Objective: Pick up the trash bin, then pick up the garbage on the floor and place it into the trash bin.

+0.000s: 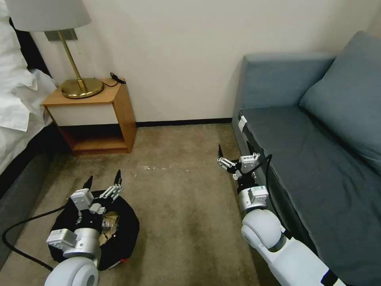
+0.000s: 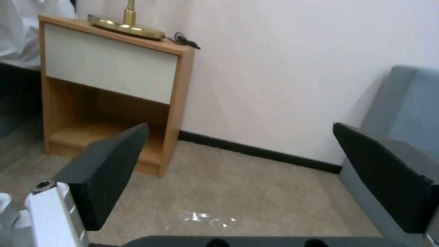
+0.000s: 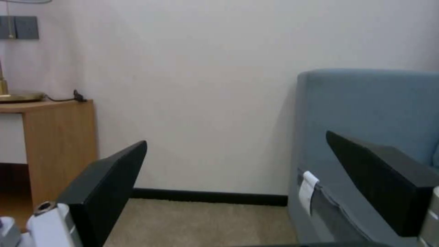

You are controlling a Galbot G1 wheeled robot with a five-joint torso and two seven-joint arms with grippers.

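The grey-blue sofa point(image 1: 317, 159) fills the head view from 1 to 5 o'clock, its seat edge running down beside the right arm. The carpet floor point(image 1: 178, 198) spreads across the middle, with a few pale specks point(image 1: 158, 168) near its centre. At 10 o'clock stands the wooden nightstand point(image 1: 95, 119), a brass lamp point(image 1: 79, 85) on its surface, and white bedding point(image 1: 20, 99) lies at 9 o'clock.

The trash bin point(image 1: 123, 234), wrapped in its crinkly black bag, sits on the floor at 7 o'clock, directly under the left arm. Inside its mouth some tan, crumpled garbage point(image 1: 109, 222) shows just beside the wrist.

The left hand point(image 1: 103, 182) hangs above the far rim of the bin, its two black fingers spread wide with nothing between them; in the left wrist view the left hand point(image 2: 242, 178) frames bare carpet and the nightstand.

The right hand point(image 1: 234, 153) hovers at 4 o'clock from the picture's centre, close against the sofa's front edge, well apart from the bin. Its fingers are also spread wide and hold nothing; the right wrist view shows wall and sofa between the open fingers of the right hand point(image 3: 238, 185)
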